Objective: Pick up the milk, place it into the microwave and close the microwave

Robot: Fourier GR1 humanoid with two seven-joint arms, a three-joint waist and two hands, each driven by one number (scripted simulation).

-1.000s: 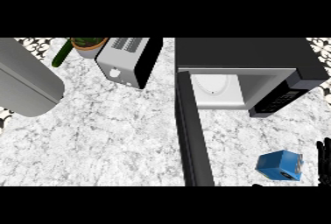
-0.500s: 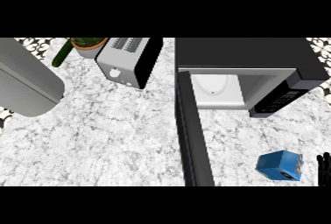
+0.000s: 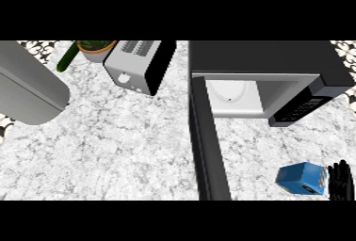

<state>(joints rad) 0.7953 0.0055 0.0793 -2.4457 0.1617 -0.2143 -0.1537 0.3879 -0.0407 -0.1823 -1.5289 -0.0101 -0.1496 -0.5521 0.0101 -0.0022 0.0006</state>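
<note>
One black robot hand point(image 3: 341, 181), the right, stands with straight fingers holding nothing just beside the small blue milk carton point(image 3: 302, 178) on the white marbled counter point(image 3: 125, 141), where a sideways nudge could topple it toward the open black microwave door point(image 3: 208, 150).

right hand point(image 3: 340, 181) mostly cut off at right edge, only fingers point(image 3: 336, 175) showing, left hand unseen

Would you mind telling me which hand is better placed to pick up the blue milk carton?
The right hand: it sits just right of the blue milk carton, fingers straight, beside the open black microwave. No left hand shows.
</note>
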